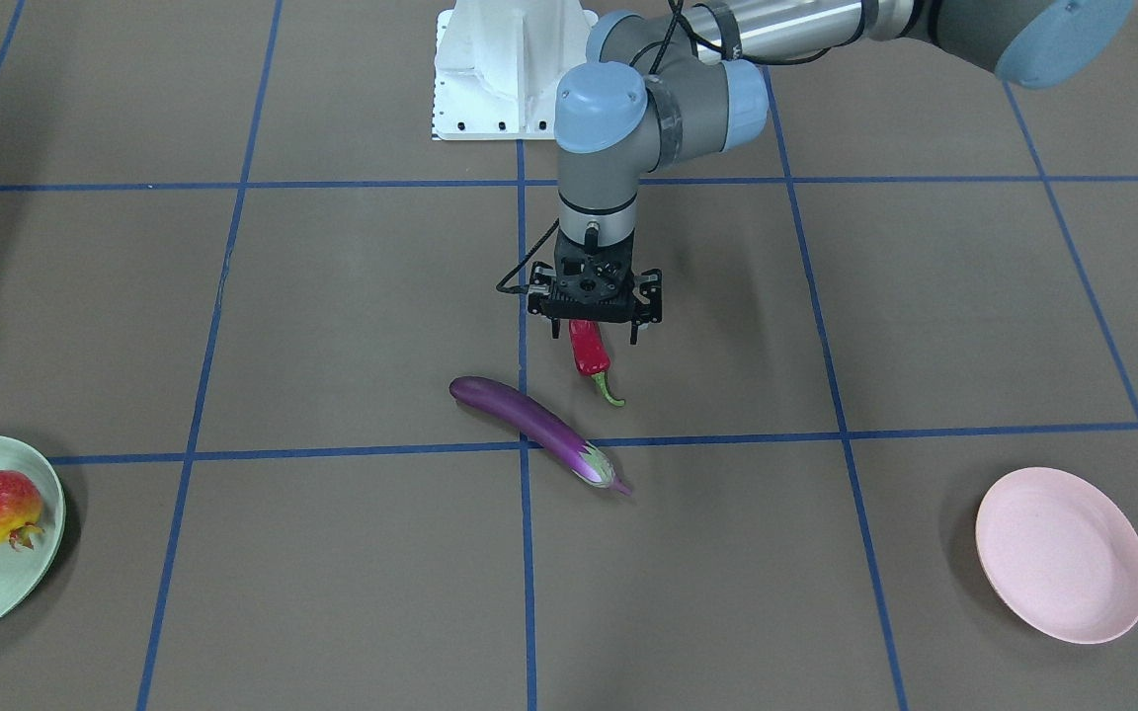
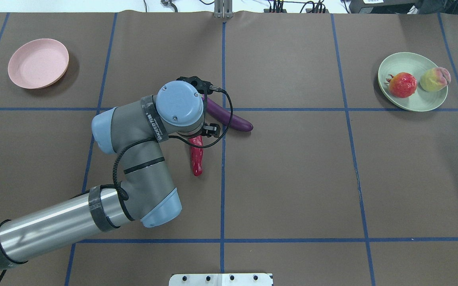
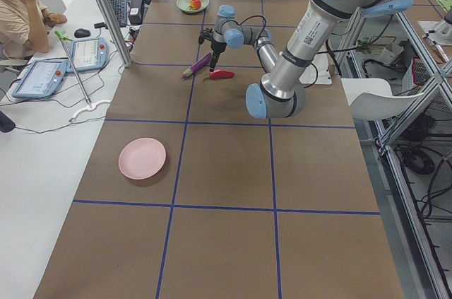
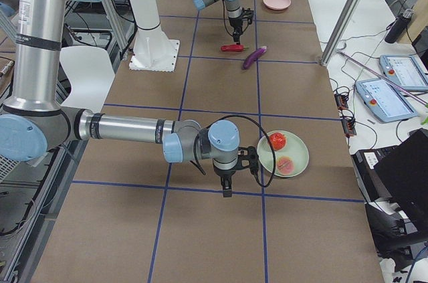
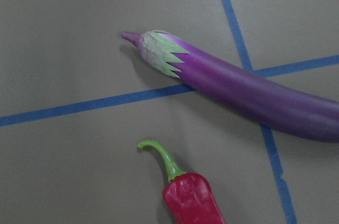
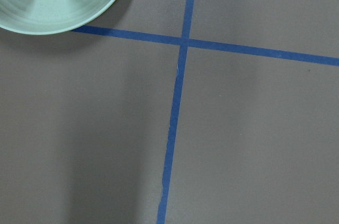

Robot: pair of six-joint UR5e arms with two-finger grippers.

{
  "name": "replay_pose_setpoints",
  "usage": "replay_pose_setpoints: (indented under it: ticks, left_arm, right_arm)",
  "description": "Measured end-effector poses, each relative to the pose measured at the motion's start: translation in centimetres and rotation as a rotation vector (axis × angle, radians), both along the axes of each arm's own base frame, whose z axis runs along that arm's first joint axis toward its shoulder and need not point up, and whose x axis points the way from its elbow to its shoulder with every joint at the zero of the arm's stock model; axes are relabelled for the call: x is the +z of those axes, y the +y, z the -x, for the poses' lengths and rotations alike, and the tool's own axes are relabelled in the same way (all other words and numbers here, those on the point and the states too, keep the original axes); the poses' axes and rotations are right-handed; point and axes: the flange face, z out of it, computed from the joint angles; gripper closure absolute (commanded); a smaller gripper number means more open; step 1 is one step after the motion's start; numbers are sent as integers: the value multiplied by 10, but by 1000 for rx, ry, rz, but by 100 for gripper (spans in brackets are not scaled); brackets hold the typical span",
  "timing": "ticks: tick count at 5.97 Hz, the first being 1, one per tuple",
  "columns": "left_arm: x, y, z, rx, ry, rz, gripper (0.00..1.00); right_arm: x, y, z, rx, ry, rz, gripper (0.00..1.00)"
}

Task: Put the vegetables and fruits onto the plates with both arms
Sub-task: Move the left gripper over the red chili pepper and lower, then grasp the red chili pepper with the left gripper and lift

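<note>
My left gripper (image 1: 596, 334) is open and points down, its fingers above the fat end of the red chili (image 1: 589, 354), which lies on the table. The purple eggplant (image 1: 529, 420) lies just beyond it; both fill the left wrist view, eggplant (image 5: 249, 89) above chili (image 5: 190, 200). The pale green plate (image 2: 416, 101) holds the bumpy red-and-yellow fruit (image 2: 402, 84) and the peach (image 2: 434, 78). The pink plate (image 2: 38, 63) is bare. My right gripper (image 4: 226, 189) hangs beside the green plate (image 4: 294, 162); it is open.
The white pedestal base (image 1: 500, 69) stands at the robot's edge of the table. Blue tape lines grid the brown surface. An operator (image 3: 21, 9) sits at a side desk with tablets beyond the table's edge.
</note>
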Motion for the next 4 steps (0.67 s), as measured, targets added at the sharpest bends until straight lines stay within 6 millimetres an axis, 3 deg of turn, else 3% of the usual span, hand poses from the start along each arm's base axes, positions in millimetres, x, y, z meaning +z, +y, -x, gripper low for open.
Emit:
replay_pose_setpoints:
  ticks: [1, 2, 3, 4]
  left_arm:
    - [8, -9, -19, -22, 8, 25, 0]
    - [17, -13, -28, -30, 11, 33, 23]
    - [22, -14, -29, -31, 7, 35, 66]
    - [23, -15, -29, -31, -1, 38, 73]
  right_arm:
    - [0, 0, 0, 0, 0, 0, 0]
    - [0, 0, 0, -1, 0, -1, 0]
    - [0, -1, 0, -1, 0, -1, 0]
    - [0, -1, 0, 0, 0, -1, 0]
